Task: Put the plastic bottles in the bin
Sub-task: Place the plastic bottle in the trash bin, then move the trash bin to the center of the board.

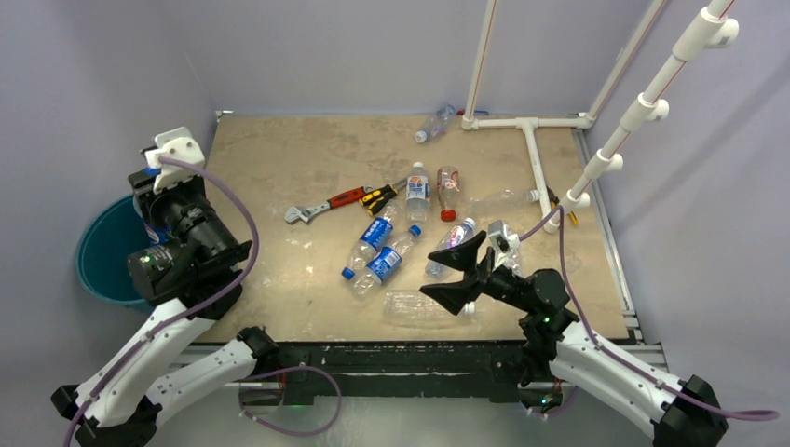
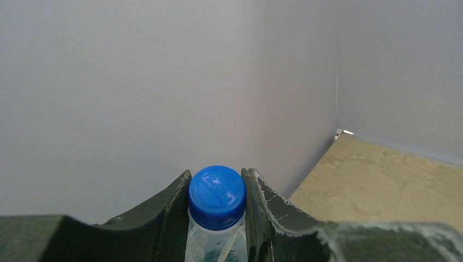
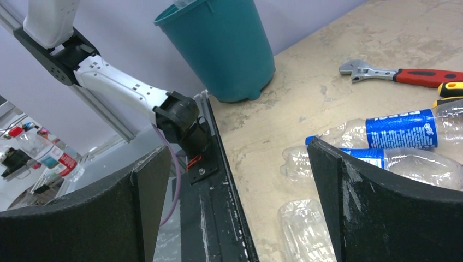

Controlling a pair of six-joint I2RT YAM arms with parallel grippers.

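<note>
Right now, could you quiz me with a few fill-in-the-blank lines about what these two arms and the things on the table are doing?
1. The left tool is opening around a clear plastic bottle whose cap is ____.
2. The right tool holds nothing, and its jaws stand wide ____.
3. The adjustable wrench has a handle coloured ____.

Missing words: blue; open; red.
</note>
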